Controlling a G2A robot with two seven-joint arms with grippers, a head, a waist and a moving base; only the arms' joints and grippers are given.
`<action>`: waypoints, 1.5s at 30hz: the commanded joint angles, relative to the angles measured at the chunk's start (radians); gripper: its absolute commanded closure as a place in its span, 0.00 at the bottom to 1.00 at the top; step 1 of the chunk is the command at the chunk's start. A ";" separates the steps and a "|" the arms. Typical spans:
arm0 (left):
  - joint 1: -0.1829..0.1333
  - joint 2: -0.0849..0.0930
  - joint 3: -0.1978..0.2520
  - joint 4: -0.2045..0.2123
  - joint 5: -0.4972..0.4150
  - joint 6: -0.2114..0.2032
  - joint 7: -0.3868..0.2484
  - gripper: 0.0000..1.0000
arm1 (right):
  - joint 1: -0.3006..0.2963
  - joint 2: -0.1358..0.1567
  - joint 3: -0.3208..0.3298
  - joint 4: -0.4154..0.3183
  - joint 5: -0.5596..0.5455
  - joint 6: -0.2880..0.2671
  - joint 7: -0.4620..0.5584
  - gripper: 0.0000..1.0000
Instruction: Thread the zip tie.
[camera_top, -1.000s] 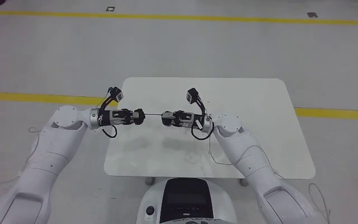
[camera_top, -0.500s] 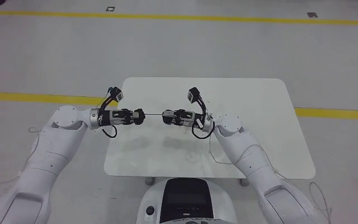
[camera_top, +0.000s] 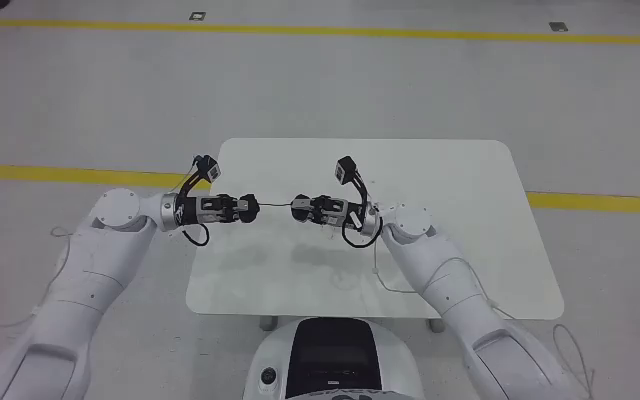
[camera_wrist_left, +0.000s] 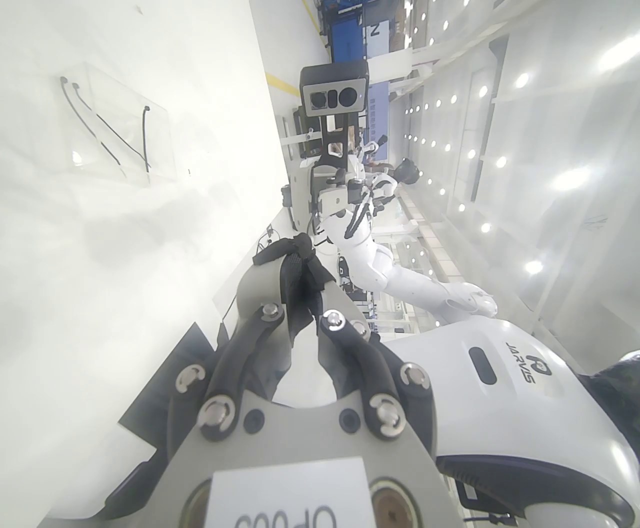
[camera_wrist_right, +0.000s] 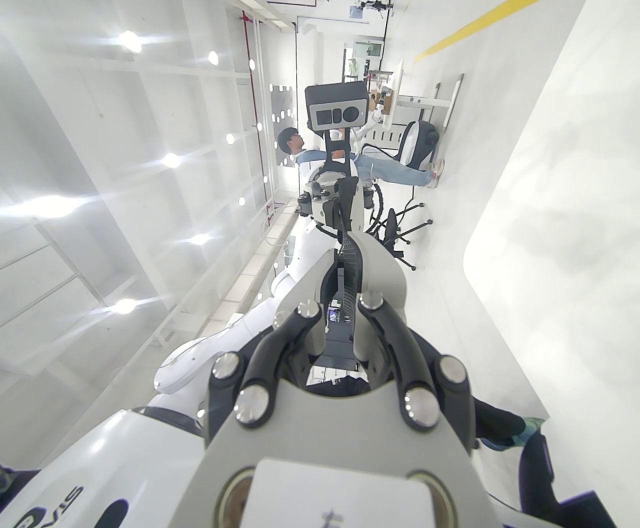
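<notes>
1. Black, thin, ribbed plastic: the zip tie runs straight between the two grippers, held in the air above the left half of the smooth white table.
2. Left gripper: grey fingers with dark, cloth-like pads, pinched together on one end of the tie.
3. Right gripper: fingers clamped on the other end of the ribbed strip.
4. A clear, flat tray on the table holds spare black ties.
</notes>
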 joint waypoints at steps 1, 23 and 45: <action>0.000 0.000 0.000 0.000 0.000 0.000 0.000 0.51 | 0.000 0.001 -0.002 -0.001 0.002 0.000 -0.001 1.00; 0.012 -0.003 0.011 -0.013 -0.018 0.000 -0.006 0.00 | -0.031 0.009 -0.006 -0.055 0.042 -0.002 -0.025 1.00; 0.010 -0.022 0.051 -0.069 -0.059 0.009 -0.029 0.00 | -0.059 0.012 -0.024 -0.107 0.138 0.011 0.009 1.00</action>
